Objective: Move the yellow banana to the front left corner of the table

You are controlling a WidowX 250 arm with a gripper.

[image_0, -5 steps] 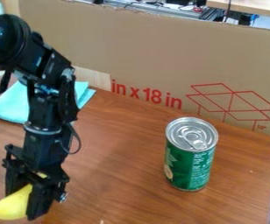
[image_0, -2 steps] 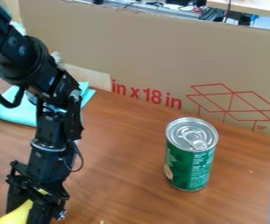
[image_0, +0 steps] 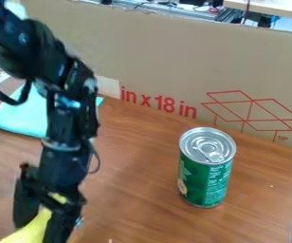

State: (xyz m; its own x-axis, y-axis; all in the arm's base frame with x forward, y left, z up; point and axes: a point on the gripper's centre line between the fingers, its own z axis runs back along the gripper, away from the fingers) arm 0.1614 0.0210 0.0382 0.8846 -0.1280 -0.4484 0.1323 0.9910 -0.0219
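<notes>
Noted since the earlier frame: a shift of the black gripper (image_0: 40, 223) toward the right and slightly lower in the view, together with the yellow object (image_0: 27, 234). Noted also a matching shift of the black arm (image_0: 63, 107), now further from the left edge. Detected no movement of the green can (image_0: 202, 184) or the turquoise cloth (image_0: 14, 117).

Found the gripper at lower left, hanging over the wooden table (image_0: 145, 199), with its claw clamped on the yellow object. Observed the latter between the two fingers, angled down toward the lower left and cut off by the bottom edge of the view; smooth and rounded as far as visible. Could not tell whether in contact with the tabletop.

Recorded the can upright on the table, right of centre and well apart from the gripper. Confirmed a silver lid (image_0: 206, 142) on top, with its pull tab (image_0: 212, 154) lying flat, and pale print around the green side.

Located the cloth flat on the table at far left, partly hidden behind the arm. Traced a thin cable loop (image_0: 96, 163) standing out from the arm just above the gripper. Logged a large cardboard panel (image_0: 168, 57) upright along the far side of the table, marked with red print and a red line drawing of an open box. Seen beyond it: metal rails and cables (image_0: 174, 6), plus a pale tabletop (image_0: 281, 6) at upper right.
</notes>
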